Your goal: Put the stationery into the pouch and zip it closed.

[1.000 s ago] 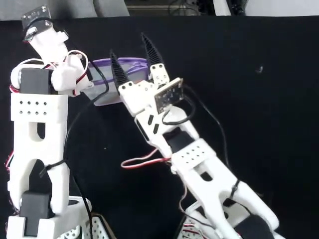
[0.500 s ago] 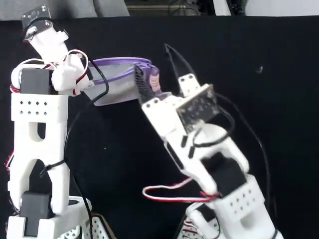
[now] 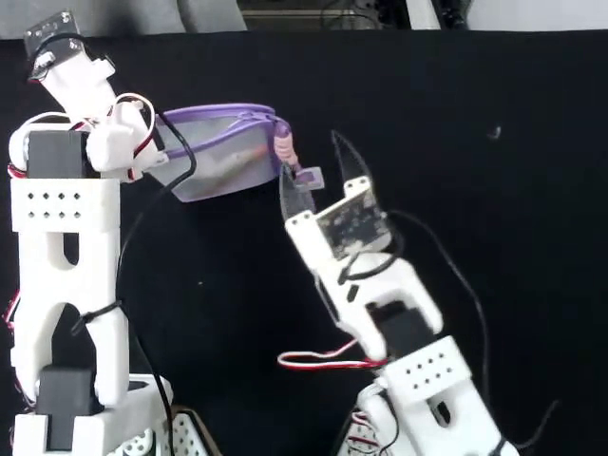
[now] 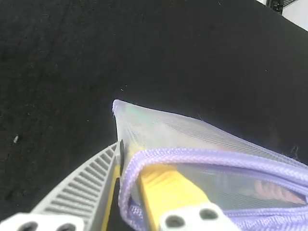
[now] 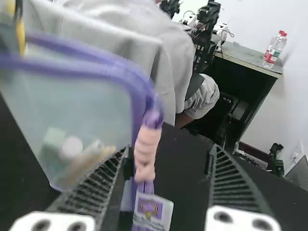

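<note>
Two changes vs 1 s ago: right pincer [image 3: 310,157] was up at the pouch rim w/ both fingers over the purple zip; it's now pulled back off the pouch's end toward its own arm. Left arm's top has shifted slightly toward the frame's left edge. Pouch [image 3: 220,161] shows more fully w/ the fingers off it.

Writing: small tag [image 3: 310,176] hangs below the pink zip pull [image 3: 284,147]. Tag has a purple print, too small to read.

Right pincer [image 5: 166,163]: fairly wide, holding nothing. Zip pull [image 5: 144,147] and tag [image 5: 149,209] hang between its fingers, close beside one; can't tell if touching.

Left pincer [image 4: 130,163]: clamped on pouch [image 4: 202,139] at the opposite end, grey ribbed finger outside the mesh wall, yellow finger at the purple zip tape.

Pouch is clear w/ purple zip, held up off the black surface [image 3: 494,237]. Stationery [image 3: 228,168] lies inside, low in the pouch; in right wrist view stationery [image 5: 72,149] shows as a few pale items through the wall. Can't tell if zip is fully shut.
</note>
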`<control>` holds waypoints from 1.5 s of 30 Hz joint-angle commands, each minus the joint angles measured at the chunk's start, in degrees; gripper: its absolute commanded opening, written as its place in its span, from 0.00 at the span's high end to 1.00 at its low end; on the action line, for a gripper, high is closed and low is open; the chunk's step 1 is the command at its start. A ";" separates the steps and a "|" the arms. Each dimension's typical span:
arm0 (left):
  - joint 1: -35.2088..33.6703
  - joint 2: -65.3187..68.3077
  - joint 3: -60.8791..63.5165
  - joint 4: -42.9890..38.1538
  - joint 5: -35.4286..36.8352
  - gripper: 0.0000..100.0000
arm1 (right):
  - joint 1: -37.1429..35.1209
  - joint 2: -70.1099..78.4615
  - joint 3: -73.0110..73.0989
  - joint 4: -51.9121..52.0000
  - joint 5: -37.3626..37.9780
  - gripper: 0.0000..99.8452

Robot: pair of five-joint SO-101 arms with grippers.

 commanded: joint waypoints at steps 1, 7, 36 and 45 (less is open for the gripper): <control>-0.92 -1.41 -0.31 -1.23 0.00 0.97 | -2.37 -1.01 1.54 -4.66 1.93 0.77; -0.92 -1.41 -0.31 -1.05 0.00 0.97 | -3.96 2.15 1.36 -8.70 1.49 0.77; -0.84 -1.41 -0.04 -0.97 0.00 0.97 | -1.23 28.53 -12.00 -18.11 -1.05 0.91; -0.84 -1.41 -0.04 -0.97 0.00 0.97 | -1.14 24.92 -9.98 -18.11 -0.88 0.98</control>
